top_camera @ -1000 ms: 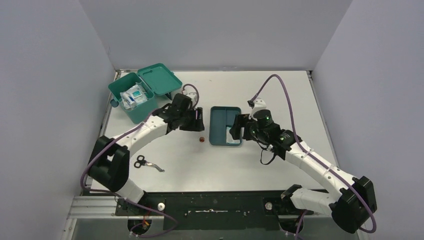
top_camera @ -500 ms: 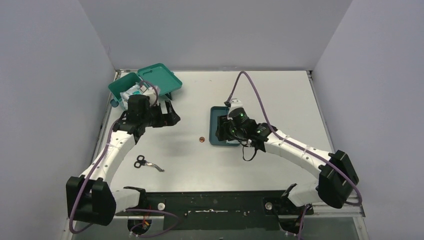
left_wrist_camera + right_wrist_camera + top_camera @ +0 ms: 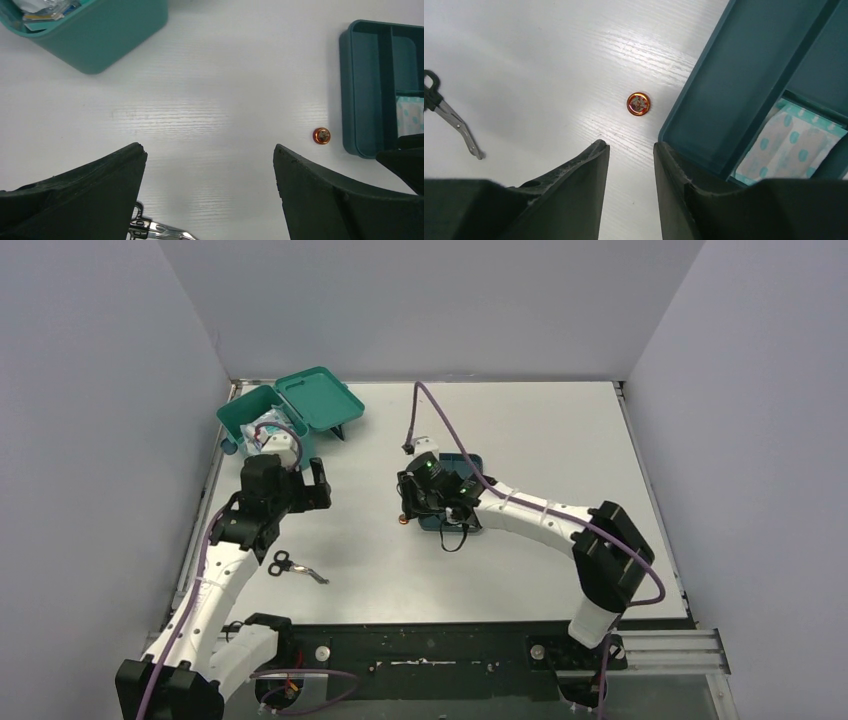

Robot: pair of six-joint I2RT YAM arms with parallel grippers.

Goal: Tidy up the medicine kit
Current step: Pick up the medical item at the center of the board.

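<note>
Your teal-green rectangular plastic medicine kit point(image 3: 262, 427) sits at ten o'clock on the white table point(image 3: 560, 430) in the top view, with its hinged lid thrown open and white packets showing inside. Just off its five o'clock corner hovers the left gripper point(image 3: 316, 483), fingers spread wide and carrying nothing.

Out towards the centre lies the darker blue-teal divided tray point(image 3: 764, 60), with a spotted plaster packet point(image 3: 791, 145) in one compartment. At the tray's seven o'clock, just beside its wall but not touching it, is the small orange round metal disc point(image 3: 638, 103). That looks to be your target: the right gripper point(image 3: 630, 145) hangs over it, jaws partway apart with nothing between them.

In the right wrist view the disc sits at twelve o'clock of the finger gap, not yet inside it, and the right-hand finger is over the tray's corner. So nudge forward and a touch towards nine o'clock, away from the tray wall, before you go down. The disc looks flat and low, so I'd expect you need the tips right at the table surface, pinching across its full width. Come in crooked and it will likely skid, or a finger may catch the tray rim and drag the tray.

The metal scissors with black handles point(image 3: 295, 567) lie well apart at seven o'clock, near the left arm.
</note>
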